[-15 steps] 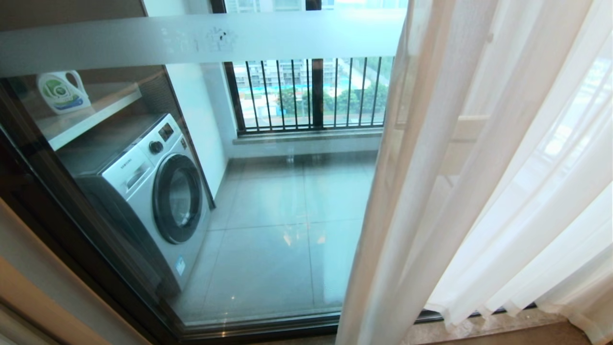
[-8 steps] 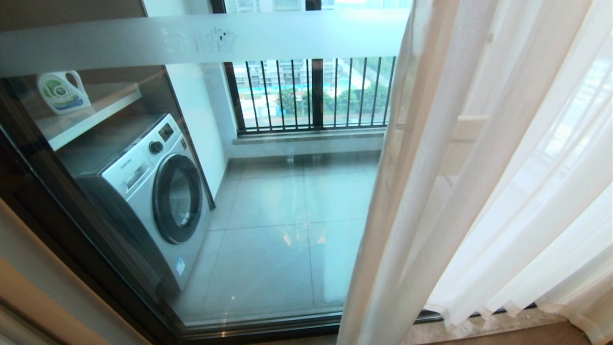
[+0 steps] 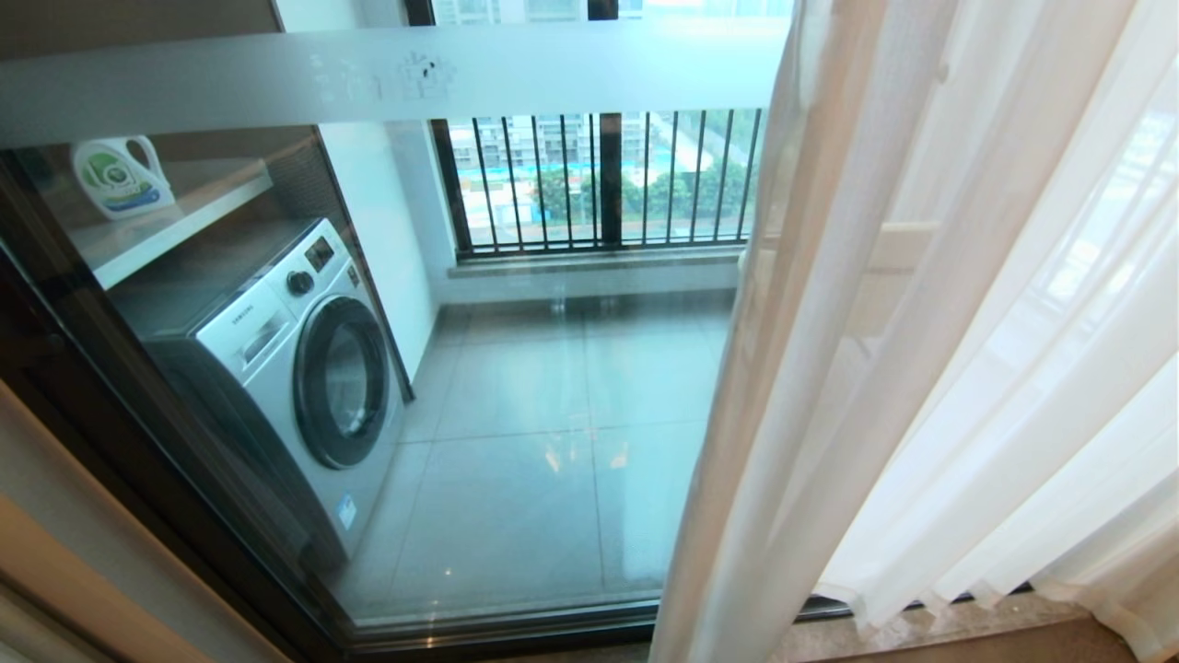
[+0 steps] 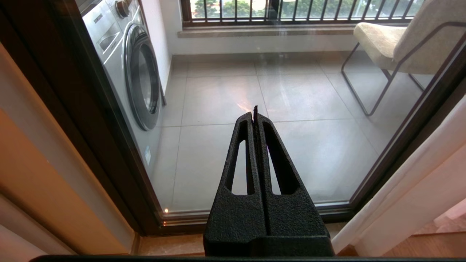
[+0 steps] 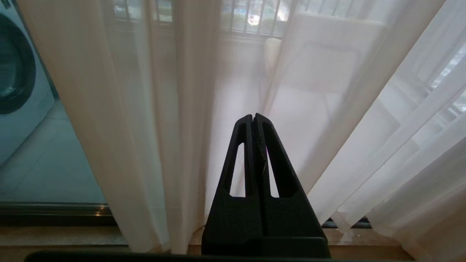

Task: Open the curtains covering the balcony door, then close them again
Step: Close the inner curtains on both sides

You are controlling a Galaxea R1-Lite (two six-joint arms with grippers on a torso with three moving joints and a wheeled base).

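The curtains [image 3: 921, 350] hang bunched at the right side of the balcony door [image 3: 516, 387], leaving its glass bare; the right claw [image 5: 253, 117], closed and empty, points at their folds; the left claw [image 4: 254, 113], closed too, faces the glass.

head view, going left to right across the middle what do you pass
detergent bottle → washing machine → bare glass of the balcony door with the barred window behind it → hemmed edge of the sheer white curtains → the curtains' gathered folds out to the right edge
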